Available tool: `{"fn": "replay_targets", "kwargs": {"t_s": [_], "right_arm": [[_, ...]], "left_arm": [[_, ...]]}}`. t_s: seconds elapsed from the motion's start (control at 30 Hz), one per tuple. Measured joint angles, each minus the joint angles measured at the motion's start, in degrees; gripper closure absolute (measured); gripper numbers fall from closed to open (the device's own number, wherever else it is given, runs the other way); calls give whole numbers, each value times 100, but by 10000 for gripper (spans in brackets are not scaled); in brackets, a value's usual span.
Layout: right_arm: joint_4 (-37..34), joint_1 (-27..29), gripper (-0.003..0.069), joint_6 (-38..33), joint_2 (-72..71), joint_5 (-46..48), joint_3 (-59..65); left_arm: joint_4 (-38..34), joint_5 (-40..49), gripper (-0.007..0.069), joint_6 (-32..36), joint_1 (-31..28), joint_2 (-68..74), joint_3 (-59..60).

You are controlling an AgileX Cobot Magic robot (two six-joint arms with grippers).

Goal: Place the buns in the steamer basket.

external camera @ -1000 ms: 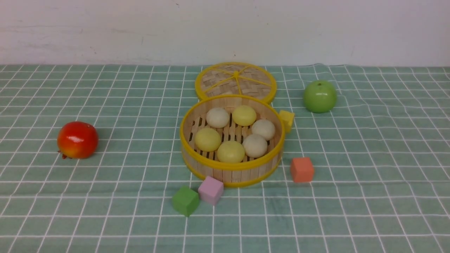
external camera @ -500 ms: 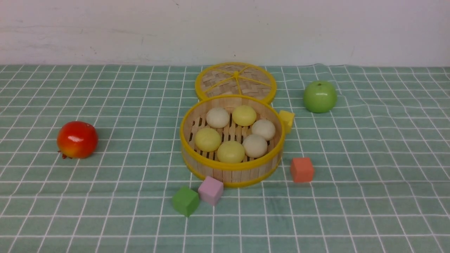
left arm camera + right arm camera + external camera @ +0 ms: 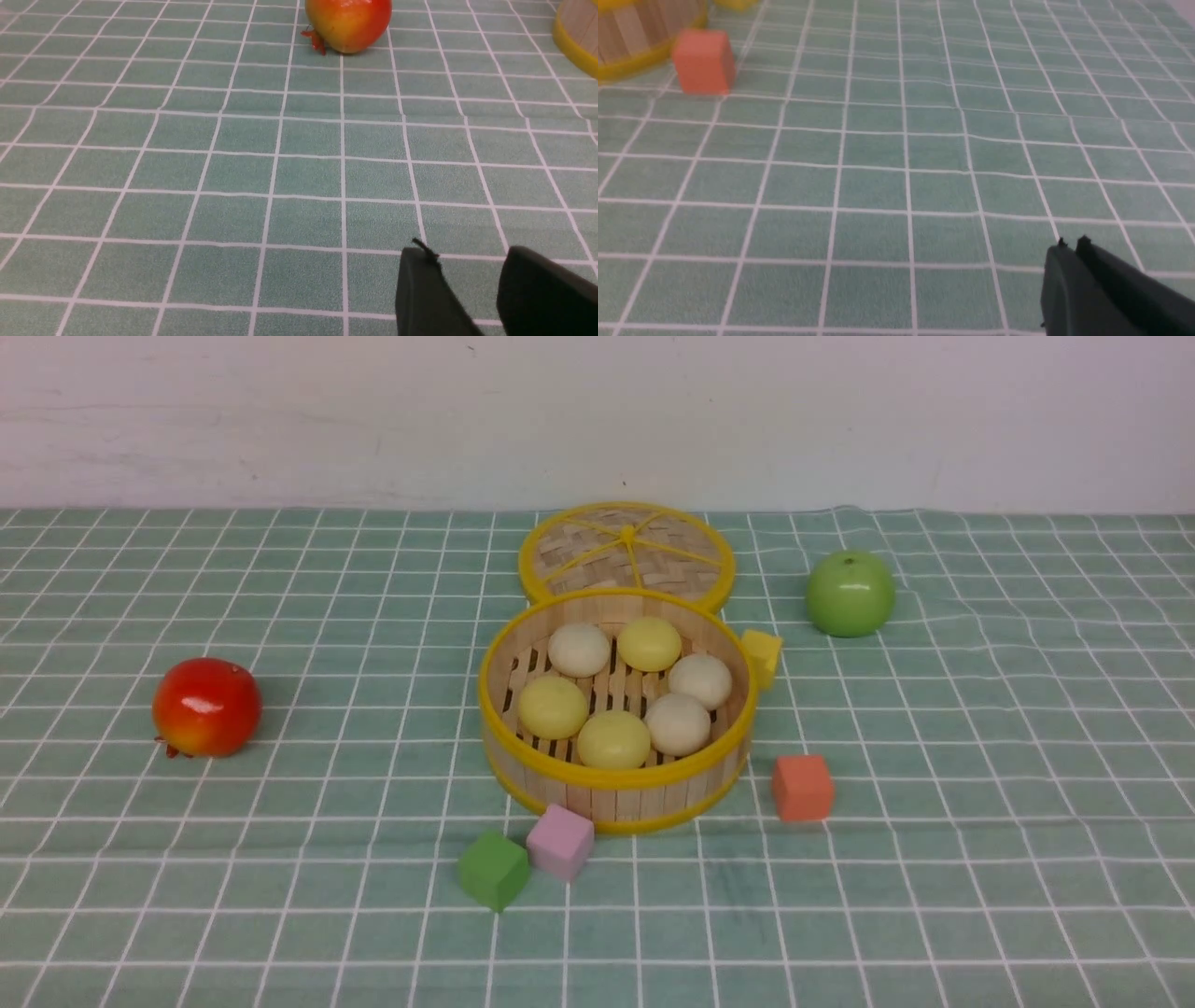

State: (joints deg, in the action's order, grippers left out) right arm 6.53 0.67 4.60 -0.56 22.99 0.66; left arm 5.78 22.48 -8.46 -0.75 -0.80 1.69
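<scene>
There are six buns (image 3: 614, 695), four cubes (image 3: 802, 787), two fruits (image 3: 206, 707), one steamer basket (image 3: 611, 800), one lid (image 3: 625, 550).

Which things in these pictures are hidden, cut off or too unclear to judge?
- Small yellow cube, front view: the round bamboo steamer basket covers part of it.
- Flat woven lid, front view: its near edge is behind the basket.
- Left gripper and right gripper, wrist views: cut by the frame; absent from the front view.
</scene>
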Motion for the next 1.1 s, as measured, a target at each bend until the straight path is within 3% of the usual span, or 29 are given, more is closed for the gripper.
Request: {"fn": "replay_targets", "kwargs": {"t_s": [0.97,1.1], "right_arm": [[0,0,606,-23,-2,-79,13],[0,0,601,-23,-2,-79,13]], "left_arm": [[0,0,386,0,-7,0,0],[0,0,386,0,252,0,0]]}}
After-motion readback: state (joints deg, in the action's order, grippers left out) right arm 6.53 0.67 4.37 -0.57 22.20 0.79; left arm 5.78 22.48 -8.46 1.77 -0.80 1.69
